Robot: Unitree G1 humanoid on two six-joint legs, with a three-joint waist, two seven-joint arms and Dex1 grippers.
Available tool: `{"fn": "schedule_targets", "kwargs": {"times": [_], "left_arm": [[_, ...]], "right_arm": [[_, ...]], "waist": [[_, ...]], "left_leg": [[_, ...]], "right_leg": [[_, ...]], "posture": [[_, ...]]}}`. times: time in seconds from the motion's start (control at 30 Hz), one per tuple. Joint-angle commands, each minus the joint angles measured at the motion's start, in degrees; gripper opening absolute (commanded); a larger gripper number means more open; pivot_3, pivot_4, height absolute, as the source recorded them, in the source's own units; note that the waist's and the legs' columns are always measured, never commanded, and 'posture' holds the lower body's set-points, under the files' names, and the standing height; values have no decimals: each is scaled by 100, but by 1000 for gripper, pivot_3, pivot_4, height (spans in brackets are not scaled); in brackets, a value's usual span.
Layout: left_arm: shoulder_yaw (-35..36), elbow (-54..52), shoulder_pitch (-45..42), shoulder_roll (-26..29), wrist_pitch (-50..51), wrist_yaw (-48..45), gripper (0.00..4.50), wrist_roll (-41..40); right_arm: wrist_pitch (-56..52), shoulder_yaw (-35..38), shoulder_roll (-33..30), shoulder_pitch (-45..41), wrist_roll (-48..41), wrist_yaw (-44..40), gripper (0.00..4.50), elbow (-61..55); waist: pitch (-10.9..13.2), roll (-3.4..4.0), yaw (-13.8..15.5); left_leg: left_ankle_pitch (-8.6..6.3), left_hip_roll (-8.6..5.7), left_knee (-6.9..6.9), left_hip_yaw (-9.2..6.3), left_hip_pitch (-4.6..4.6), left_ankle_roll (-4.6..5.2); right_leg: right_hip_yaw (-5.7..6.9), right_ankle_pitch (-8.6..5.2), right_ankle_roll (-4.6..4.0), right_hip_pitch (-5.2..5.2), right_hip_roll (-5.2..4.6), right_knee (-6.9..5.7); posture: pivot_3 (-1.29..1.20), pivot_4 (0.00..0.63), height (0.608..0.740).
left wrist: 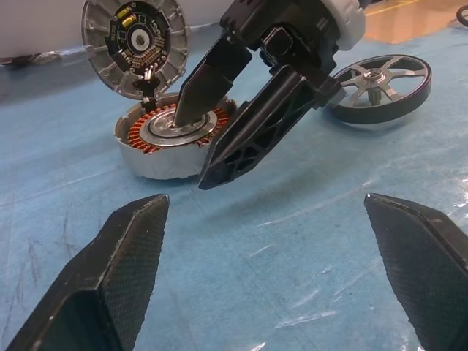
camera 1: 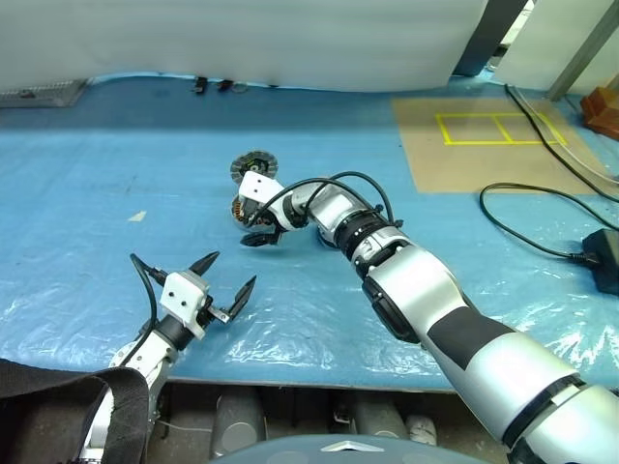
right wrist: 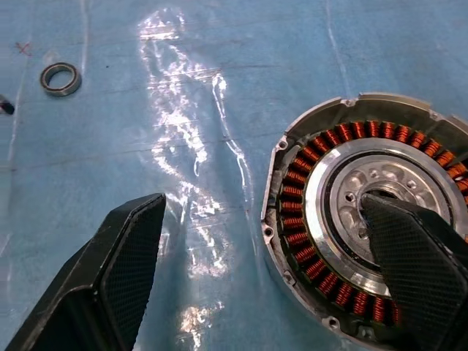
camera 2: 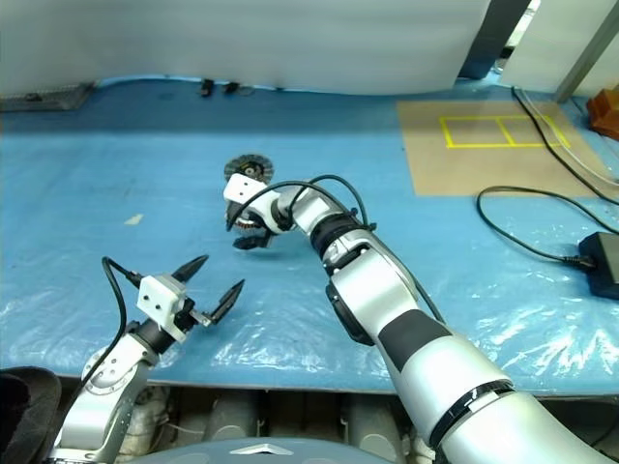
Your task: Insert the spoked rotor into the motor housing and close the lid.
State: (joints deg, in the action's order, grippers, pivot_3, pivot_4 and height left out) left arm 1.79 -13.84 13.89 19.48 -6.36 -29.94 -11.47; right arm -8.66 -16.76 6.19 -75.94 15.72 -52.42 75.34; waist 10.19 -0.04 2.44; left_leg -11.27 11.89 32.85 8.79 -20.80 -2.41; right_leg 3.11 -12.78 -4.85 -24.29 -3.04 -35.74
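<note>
Nearest the camera, the left gripper [camera 1: 224, 274] hangs over the blue plastic-covered table [camera 1: 77, 193], its two black fingers spread wide and holding nothing, pointing toward the motor housing [left wrist: 172, 142] a little way beyond it.

The housing, a short silver puck ringed with copper-coloured windings, sits flat on the sheet. The right gripper [left wrist: 190, 150] reaches down over it with its jaws open: one finger [left wrist: 203, 84] has its tip at the housing's central hub, while the other finger [left wrist: 252, 139] comes down outside the housing's wall, just beside it. Whether either finger actually presses on the metal cannot be told, and nothing is clamped between them.

Behind the housing, and rising from its far edge, the round lid [left wrist: 134, 45] stands upright, its ribbed rim and inner circuit board facing the near side. The spoked rotor [left wrist: 380, 88] lies on the sheet beside the housing, apart from it, on the far side of the right gripper. A small metal ring [right wrist: 60, 78] rests on the table well apart from the housing.
</note>
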Motion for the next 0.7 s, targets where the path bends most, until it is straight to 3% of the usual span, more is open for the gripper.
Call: {"fn": "schedule_targets", "kwargs": {"times": [0.03,0.23,0.33,0.53,0.7], "left_arm": [[-20,-223,-54,48,38,-31,4500,-35],[-43,-212,-148,51,94,-50,4500,-40],[-37,-197,-181,59,105,-63,4500,-46],[20,-177,-202,108,110,-98,4500,-64],[30,-143,-211,127,101,-120,4500,-58]], "right_arm": [[234,-466,-90,80,451,-370,4477,24],[872,-973,-184,180,960,47,4477,-42],[1007,-1055,-189,233,1047,142,3909,-30],[1082,-1154,-200,327,1152,290,1868,-17],[1024,-1124,-196,338,1071,146,1736,-53]], "waist": [[0,1,2],[0,4,1],[-1,4,1],[-6,12,-5],[-10,27,-3]], "left_leg": [[0,0,0,0,0,0],[0,-1,1,0,5,0],[0,-1,2,0,9,0],[0,-1,1,1,8,0],[0,-1,2,2,36,0]], "right_leg": [[0,0,0,0,-1,1],[0,0,0,2,-2,-3],[0,0,0,6,-2,-3],[0,0,0,6,-2,-1],[-1,0,0,27,-3,-6]], "posture": [[0,150,740],[0,150,740],[0,150,740],[0,150,740],[0,150,740]]}}
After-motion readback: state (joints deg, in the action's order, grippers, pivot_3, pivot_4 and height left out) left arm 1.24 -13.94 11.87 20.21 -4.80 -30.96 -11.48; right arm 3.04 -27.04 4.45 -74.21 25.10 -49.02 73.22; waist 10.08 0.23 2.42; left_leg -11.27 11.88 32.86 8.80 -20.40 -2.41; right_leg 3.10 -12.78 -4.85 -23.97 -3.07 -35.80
